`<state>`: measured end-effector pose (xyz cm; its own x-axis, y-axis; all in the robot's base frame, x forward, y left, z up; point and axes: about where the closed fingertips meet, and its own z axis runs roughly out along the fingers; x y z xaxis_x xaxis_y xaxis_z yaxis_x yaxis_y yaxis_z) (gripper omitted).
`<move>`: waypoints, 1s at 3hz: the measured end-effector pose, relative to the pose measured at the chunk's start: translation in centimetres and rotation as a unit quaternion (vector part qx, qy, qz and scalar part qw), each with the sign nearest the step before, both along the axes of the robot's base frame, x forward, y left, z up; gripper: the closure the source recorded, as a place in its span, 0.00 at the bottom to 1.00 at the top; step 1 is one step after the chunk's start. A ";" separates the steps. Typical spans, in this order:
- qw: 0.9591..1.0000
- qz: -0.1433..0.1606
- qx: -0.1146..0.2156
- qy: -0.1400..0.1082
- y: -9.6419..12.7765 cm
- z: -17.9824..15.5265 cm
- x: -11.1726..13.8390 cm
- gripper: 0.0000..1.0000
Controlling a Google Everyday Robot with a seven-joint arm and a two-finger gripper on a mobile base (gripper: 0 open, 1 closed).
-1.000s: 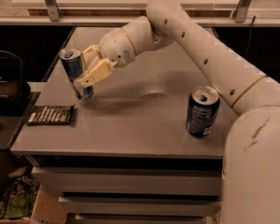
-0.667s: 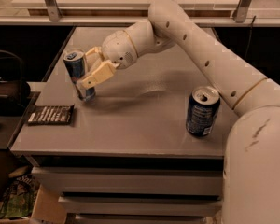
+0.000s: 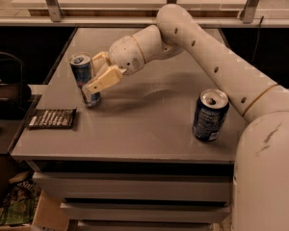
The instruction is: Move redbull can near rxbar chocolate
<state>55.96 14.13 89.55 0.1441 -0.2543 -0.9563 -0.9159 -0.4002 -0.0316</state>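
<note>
tool (image 3: 90,77) clasping redbull can (image 3: 81,67), rxbar chocolate (image 3: 52,118) near, table's (image 3: 149,126) left edge

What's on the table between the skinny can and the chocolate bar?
Nothing: bare table shows between the redbull can, held by the gripper, and the rxbar chocolate, in the camera view.

The redbull can (image 3: 81,67) is held in the gripper (image 3: 91,74) at the table's (image 3: 149,129) left. The rxbar chocolate (image 3: 52,118) is laid front-left of it, 2nd can (image 3: 209,115) far rt.

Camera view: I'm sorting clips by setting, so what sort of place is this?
Probably an office or lab: a grey drawer cabinet, a glazed railing behind, a dark chair left. The gripper grips the redbull can on the cabinet's left.
</note>
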 end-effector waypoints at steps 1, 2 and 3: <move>1.000 0.000 0.003 0.004 0.1 -0.3 0.0 0.82; 1.000 0.001 0.005 0.007 0.2 -0.4 0.0 0.59; 1.000 0.002 0.006 0.008 0.3 -0.4 0.0 0.36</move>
